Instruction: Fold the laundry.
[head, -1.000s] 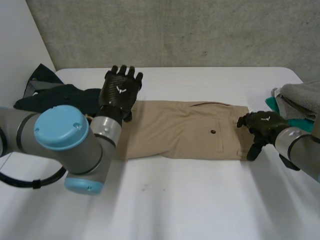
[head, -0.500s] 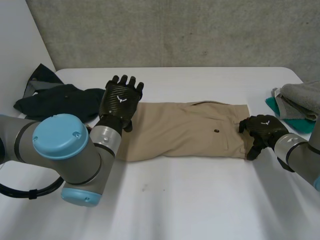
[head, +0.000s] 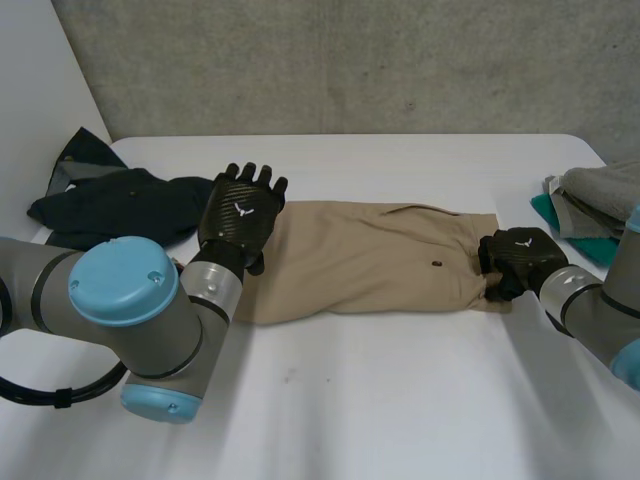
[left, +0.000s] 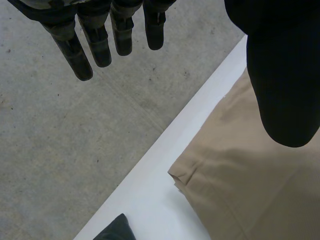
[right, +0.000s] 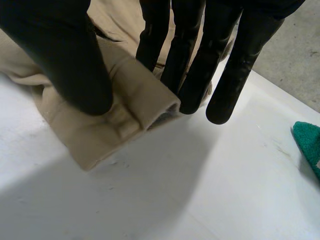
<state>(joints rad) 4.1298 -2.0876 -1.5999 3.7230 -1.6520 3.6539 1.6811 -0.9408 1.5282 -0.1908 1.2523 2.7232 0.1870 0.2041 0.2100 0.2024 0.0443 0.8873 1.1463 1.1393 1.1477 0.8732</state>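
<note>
Tan trousers (head: 360, 260) lie flat across the middle of the white table (head: 380, 400), waistband towards my right arm. My right hand (head: 520, 255) is at the waistband's near corner. In the right wrist view its thumb (right: 65, 60) and fingers (right: 192, 50) pinch a raised fold of the waistband (right: 135, 97). My left hand (head: 243, 208) hovers over the trousers' other end, open, with straight fingers (left: 100, 40) pointing past the table's far edge. Under its thumb (left: 282, 75) lies tan cloth (left: 250, 190).
Dark garments (head: 110, 200) are heaped at the back left of the table. A grey folded cloth (head: 605, 195) on a teal one (head: 590, 245) sits at the right edge. A concrete wall (head: 350, 60) stands behind the table.
My right hand has curled from open onto the waistband corner and bunched it up a little. My left hand has hardly moved.
</note>
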